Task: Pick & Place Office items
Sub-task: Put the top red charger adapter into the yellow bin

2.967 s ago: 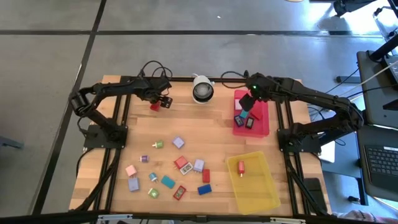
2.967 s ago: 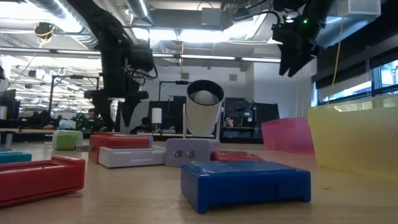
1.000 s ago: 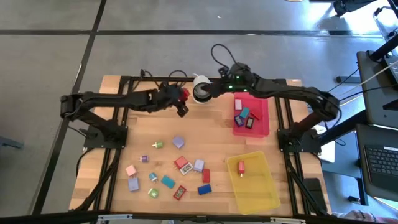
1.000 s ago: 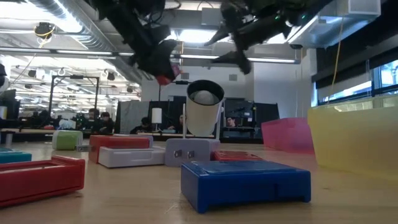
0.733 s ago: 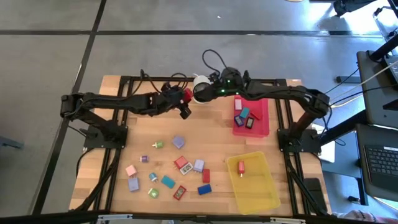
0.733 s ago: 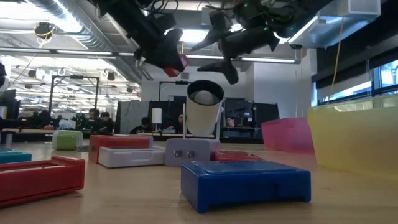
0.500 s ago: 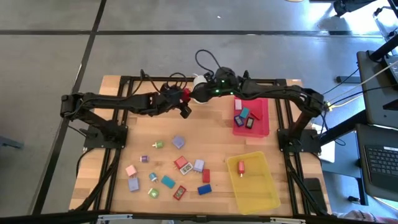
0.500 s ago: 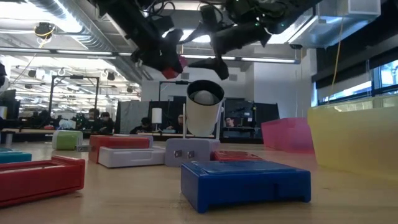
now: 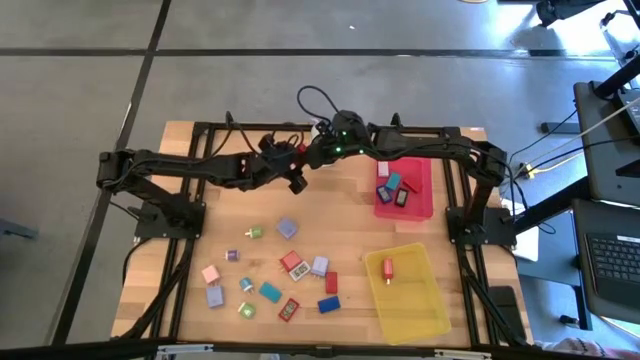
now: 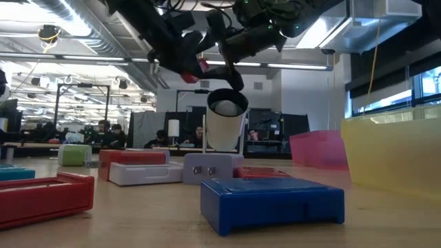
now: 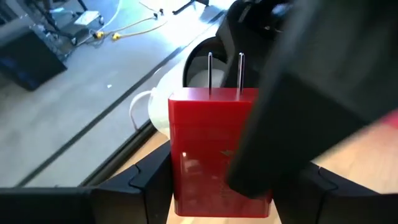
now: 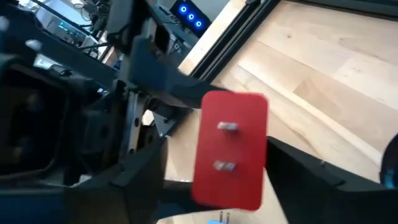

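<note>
Left hand (image 9: 283, 153) clamped the red plug block (image 11: 214, 149) aloft; our right hand (image 9: 312, 152) straddled it, fingers apart. We judged it rigid, light, slick: grip the flat sides.

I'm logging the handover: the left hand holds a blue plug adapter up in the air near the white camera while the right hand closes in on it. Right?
Not quite: the plug adapter is red, not blue, as the left wrist view shows. The rest stands: the left hand holds it up in the air near the white camera and the right hand closes in on it.
</note>
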Controlling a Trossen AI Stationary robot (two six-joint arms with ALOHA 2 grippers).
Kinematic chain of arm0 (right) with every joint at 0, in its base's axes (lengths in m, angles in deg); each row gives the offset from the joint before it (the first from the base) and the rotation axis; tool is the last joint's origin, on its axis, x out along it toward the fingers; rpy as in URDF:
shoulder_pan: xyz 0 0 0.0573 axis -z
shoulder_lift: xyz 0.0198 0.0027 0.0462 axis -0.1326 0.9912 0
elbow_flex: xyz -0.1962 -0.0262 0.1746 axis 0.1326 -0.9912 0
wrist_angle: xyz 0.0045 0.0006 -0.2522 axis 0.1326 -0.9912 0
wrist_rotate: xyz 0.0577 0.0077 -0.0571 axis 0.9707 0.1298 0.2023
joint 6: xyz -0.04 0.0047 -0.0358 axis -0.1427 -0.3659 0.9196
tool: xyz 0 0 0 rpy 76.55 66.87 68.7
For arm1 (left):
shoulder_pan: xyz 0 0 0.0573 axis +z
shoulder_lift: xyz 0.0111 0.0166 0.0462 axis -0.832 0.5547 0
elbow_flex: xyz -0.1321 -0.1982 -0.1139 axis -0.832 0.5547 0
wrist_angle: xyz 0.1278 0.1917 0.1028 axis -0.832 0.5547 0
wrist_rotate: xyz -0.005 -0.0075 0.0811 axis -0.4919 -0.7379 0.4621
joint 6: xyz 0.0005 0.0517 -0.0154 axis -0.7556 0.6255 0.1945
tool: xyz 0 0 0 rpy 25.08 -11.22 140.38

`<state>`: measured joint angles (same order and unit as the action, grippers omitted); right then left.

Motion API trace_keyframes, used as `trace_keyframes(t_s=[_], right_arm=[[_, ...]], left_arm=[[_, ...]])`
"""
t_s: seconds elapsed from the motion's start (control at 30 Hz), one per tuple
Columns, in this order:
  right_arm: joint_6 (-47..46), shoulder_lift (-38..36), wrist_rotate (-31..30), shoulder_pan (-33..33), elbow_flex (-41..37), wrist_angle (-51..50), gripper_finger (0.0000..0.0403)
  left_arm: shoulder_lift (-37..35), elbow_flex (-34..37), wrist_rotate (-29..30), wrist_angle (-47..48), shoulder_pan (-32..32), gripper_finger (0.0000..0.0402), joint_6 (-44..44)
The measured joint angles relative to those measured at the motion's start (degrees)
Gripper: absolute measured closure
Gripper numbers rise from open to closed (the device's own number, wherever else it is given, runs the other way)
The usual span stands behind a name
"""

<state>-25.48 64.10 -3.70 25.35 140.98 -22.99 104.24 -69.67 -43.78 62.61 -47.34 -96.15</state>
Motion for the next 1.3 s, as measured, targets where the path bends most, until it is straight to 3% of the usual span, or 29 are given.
trace_keyframes(t_s=[0.27, 0.6, 0.77, 1.03, 1.3], right_arm=[[-0.5, 0.02, -1.17, 0.07, 0.02, -0.36, 0.0282], [1.55, -0.9, 1.95, 1.04, 0.07, -3.97, 0.0282], [6.54, -4.73, 1.01, 3.62, 0.09, -13.81, 0.0282], [19.58, -17.73, -9.15, 5.51, 0.09, -43.92, 0.0282], [19.16, -26.27, -20.15, 5.51, -2.49, -63.36, 0.0282]], left_arm=[[-0.01, 0.0, 2.15, -0.27, -1.2, 0.0173, 3.15], [-0.03, -0.02, -2.1, -7.36, -1.42, 0.014, -0.93], [-0.09, -0.07, -6.38, -8.42, -1.39, 0.0123, -6.19], [-0.09, -0.07, -9.37, -9.69, -1.41, 0.0121, -8.35], [-0.09, -0.07, -9.32, -9.44, -1.37, 0.012, -9.44]])
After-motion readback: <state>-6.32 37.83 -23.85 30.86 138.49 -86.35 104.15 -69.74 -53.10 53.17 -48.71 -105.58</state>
